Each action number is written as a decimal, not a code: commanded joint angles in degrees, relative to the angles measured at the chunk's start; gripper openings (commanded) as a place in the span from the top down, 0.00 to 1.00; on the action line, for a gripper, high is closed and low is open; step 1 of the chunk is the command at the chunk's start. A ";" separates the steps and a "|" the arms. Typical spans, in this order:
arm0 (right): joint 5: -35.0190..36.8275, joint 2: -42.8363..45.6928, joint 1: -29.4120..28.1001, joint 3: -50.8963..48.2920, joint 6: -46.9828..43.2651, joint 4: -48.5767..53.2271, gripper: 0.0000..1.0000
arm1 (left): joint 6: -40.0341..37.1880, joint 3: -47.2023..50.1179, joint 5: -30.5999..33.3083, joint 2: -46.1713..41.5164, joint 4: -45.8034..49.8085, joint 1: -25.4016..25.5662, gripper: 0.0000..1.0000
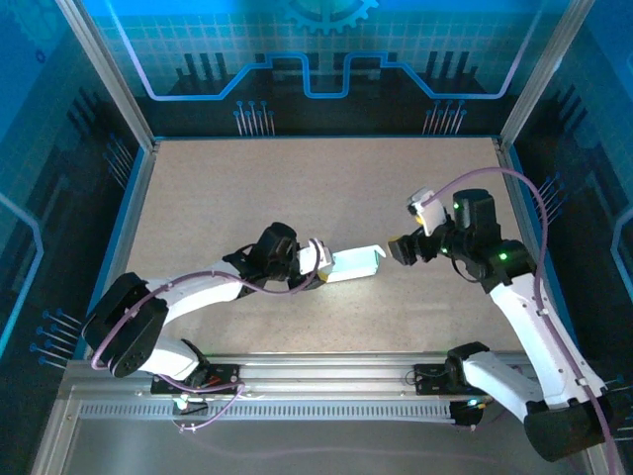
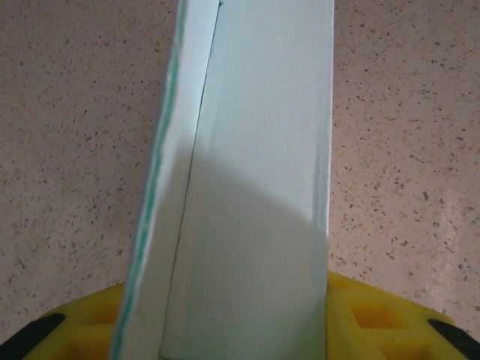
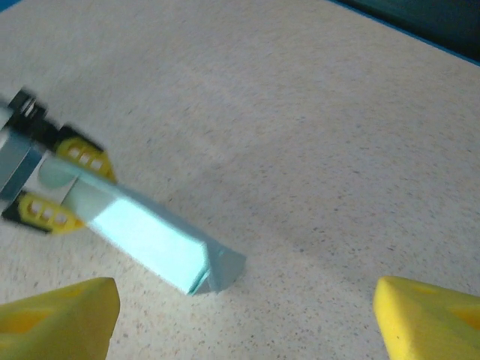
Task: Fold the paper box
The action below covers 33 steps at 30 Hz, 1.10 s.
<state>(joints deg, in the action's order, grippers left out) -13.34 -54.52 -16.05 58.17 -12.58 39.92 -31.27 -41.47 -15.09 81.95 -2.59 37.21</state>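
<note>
left pincer point(image 1: 326, 269): clamped on one end of the paper box point(image 1: 358, 264) | box: slim, pale, near the middle of the counter point(image 1: 297, 188) | right pincer point(image 1: 400, 249): spread wide, empty; faces the box's free end

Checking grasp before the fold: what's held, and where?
Left gripper clamps the box by one short end; right gripper open, holding nothing.

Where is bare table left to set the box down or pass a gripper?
Bare: the far half of the speckled beige tabletop up to the back wall, and the near strip along the metal rail. Crowded: the middle, where the left gripper clamps the pale-blue card paper box, the open right gripper just beyond it.
</note>
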 commanded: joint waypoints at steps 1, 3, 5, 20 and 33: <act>-0.46 -2.96 -3.00 1.54 -8.41 5.41 0.15 | 2.41 -3.27 -4.78 0.12 8.34 -1.16 0.56; -1.58 -5.82 -4.74 2.90 -9.42 6.86 0.20 | 2.49 -4.26 -4.86 0.78 9.43 -1.77 0.56; -2.56 -8.60 -6.70 3.92 -10.20 7.47 0.27 | 2.23 -5.22 -5.33 1.52 10.28 -2.24 0.56; -3.36 -24.66 -6.42 10.63 -10.83 8.64 0.55 | -3.49 -9.59 -4.99 6.65 14.81 -3.83 0.56; -3.26 -31.86 -3.72 14.42 -9.38 11.22 0.72 | -4.39 -9.77 -4.43 7.48 15.60 -3.87 0.55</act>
<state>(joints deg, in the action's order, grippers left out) -15.62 -84.99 -20.53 70.74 -22.24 48.86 -33.61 -50.41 -19.25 88.09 10.17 33.80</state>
